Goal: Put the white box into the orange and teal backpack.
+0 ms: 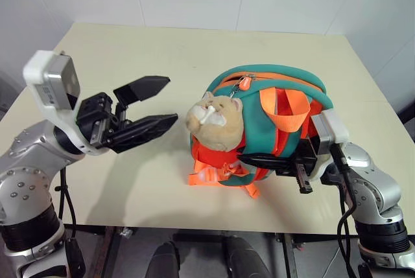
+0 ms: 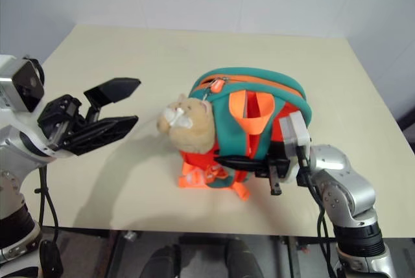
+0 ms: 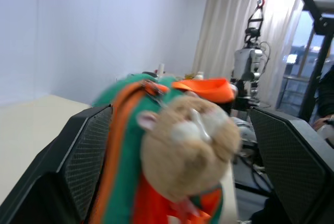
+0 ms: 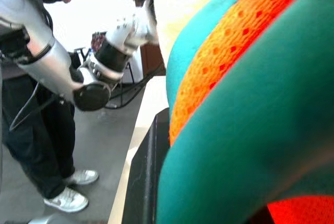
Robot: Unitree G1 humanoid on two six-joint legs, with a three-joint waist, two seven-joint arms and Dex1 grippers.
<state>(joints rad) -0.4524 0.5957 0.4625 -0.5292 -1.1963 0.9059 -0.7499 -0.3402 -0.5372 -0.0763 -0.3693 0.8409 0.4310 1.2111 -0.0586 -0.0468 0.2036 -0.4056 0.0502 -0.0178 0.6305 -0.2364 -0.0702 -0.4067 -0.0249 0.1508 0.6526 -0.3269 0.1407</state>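
The orange and teal backpack (image 1: 275,87) stands upright on the cream table (image 1: 130,45), right of centre, its tan plush head (image 1: 214,121) facing my left arm. My left gripper (image 1: 167,100) hovers just left of the plush head, open wide, nothing between its fingers; the left wrist view shows the plush head (image 3: 188,151) straight ahead between them. My right gripper (image 1: 251,159) reaches in from the right, low across the backpack's front, shut on a teal strap (image 4: 250,145). The white box is hidden or out of view.
The table's near edge runs close under the backpack and both arms. A person (image 4: 31,130) stands on the floor beside the table. Bare tabletop stretches behind and to the left of the backpack.
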